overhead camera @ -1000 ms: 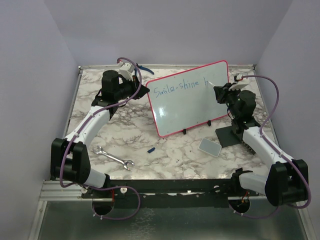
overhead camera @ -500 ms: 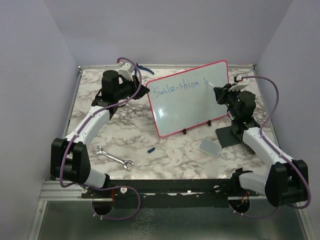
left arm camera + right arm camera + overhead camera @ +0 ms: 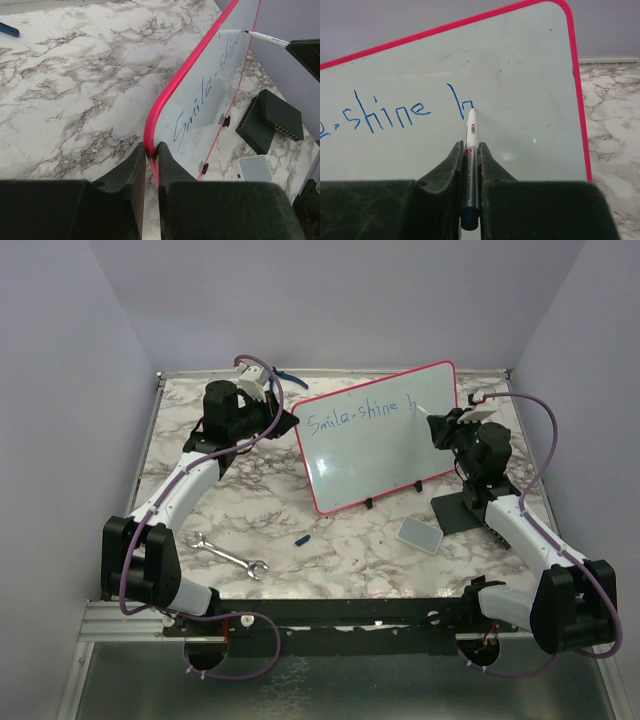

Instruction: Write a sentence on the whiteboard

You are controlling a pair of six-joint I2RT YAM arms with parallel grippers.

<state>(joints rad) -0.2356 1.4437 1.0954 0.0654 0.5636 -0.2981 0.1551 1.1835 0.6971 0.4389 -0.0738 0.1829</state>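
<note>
The whiteboard (image 3: 385, 445) stands tilted at the back of the marble table, white with a red-pink frame. Blue writing, the sentence (image 3: 350, 417), reads "Smile-shine" plus a partly drawn "b" (image 3: 459, 102). My left gripper (image 3: 151, 150) is shut on the whiteboard's left frame edge (image 3: 150, 130). My right gripper (image 3: 470, 150) is shut on a white and grey marker (image 3: 470, 165), whose tip touches the board at the end of that last letter. In the top view the right gripper (image 3: 437, 420) sits at the board's upper right.
A wrench (image 3: 228, 557) lies near the front left. A blue marker cap (image 3: 303, 538) lies below the board. A small grey pad (image 3: 419, 534) and a black block (image 3: 455, 512) sit front right. A pair of blue-handled pliers (image 3: 9, 30) lies at the back left.
The marker tip has moved slightly, adding to the last letter after "shine". The left arm and the board have not moved.
</note>
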